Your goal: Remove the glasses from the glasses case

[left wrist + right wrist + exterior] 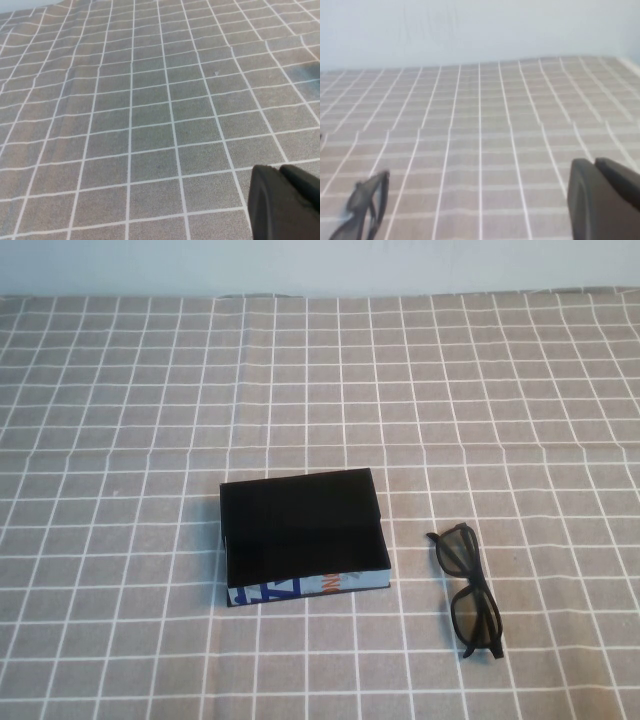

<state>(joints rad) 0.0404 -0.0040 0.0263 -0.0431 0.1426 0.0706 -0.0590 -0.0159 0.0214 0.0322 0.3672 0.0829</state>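
The glasses case is a flat black box in the middle of the checked cloth, with its white printed side facing me. The black glasses lie folded on the cloth just to the right of the case, apart from it. They also show in the right wrist view. Neither arm shows in the high view. My left gripper is shut and empty over bare cloth. My right gripper is shut and empty, held off to the side of the glasses and apart from them.
A grey tablecloth with a white grid covers the whole table. A pale wall runs along the far edge. A crease crosses the cloth behind the case.
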